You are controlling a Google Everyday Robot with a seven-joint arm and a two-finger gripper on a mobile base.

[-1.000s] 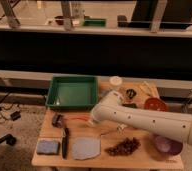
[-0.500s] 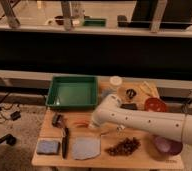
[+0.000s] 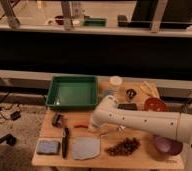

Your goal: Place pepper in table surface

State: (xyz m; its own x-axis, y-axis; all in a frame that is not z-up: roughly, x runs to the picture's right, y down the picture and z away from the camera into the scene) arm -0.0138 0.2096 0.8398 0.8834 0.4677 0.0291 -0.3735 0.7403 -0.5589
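Arm (image 3: 139, 121) was a thick, smooth, off-white tube — rounded bulbous joint at its far end; tool (image 3: 95, 128) sat beneath that joint, above the bench.

Dark wall panel (image 3: 94, 52) behind; carpeted floor (image 3: 19, 125); cables (image 3: 1, 107) at left; dim warm light.

No readable text, labels, brands or numbers anywhere: nothing legible on the green tray (image 3: 72, 92), the table surface (image 3: 49, 150) or the items on it. The gripper (image 3: 95, 128) sits low over the table centre, no markings visible.
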